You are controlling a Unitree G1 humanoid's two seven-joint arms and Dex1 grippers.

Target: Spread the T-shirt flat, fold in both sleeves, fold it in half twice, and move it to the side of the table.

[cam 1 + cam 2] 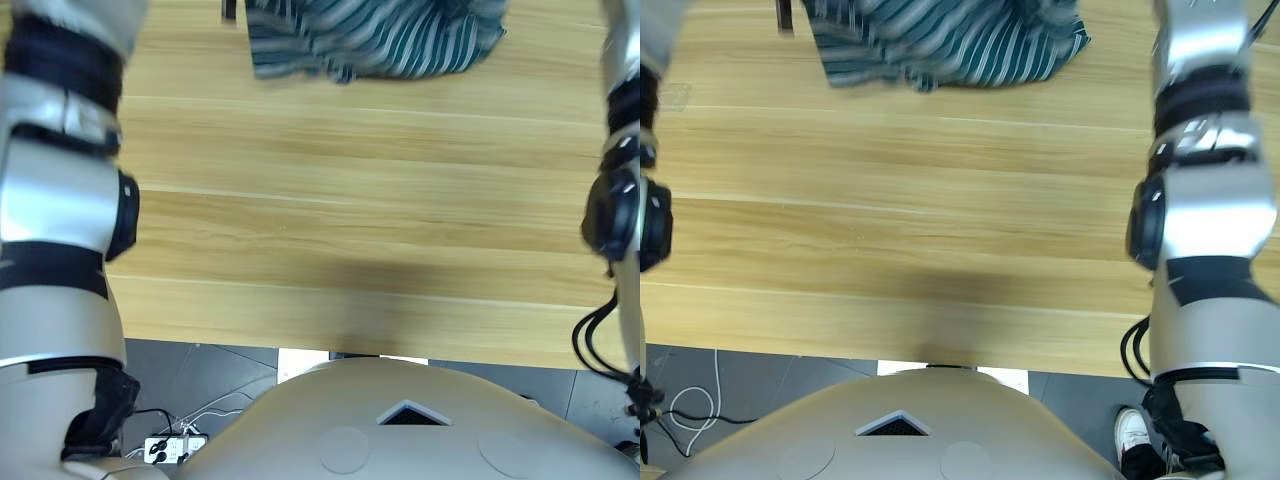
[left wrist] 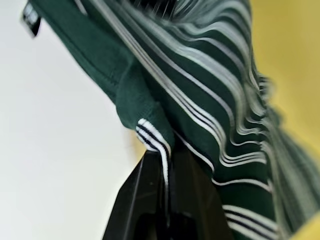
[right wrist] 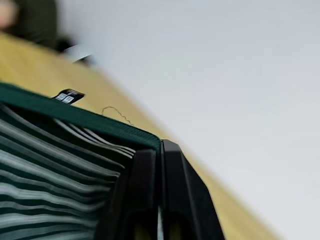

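Bright, even light covers the tabletop (image 1: 350, 180) without glare; one soft, broad shadow (image 1: 390, 275) darkens it towards its near edge. The T-shirt (image 1: 375, 40) smears with motion blur. Close to the left jaws its stripes stay sharp, and beyond the right jaws the pale background (image 3: 240, 75) is washed out and unfocused.

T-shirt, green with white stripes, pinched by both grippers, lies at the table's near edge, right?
No: the left eye view shows the T-shirt at the far side of the table, not its near edge. Left gripper and right gripper do pinch it.
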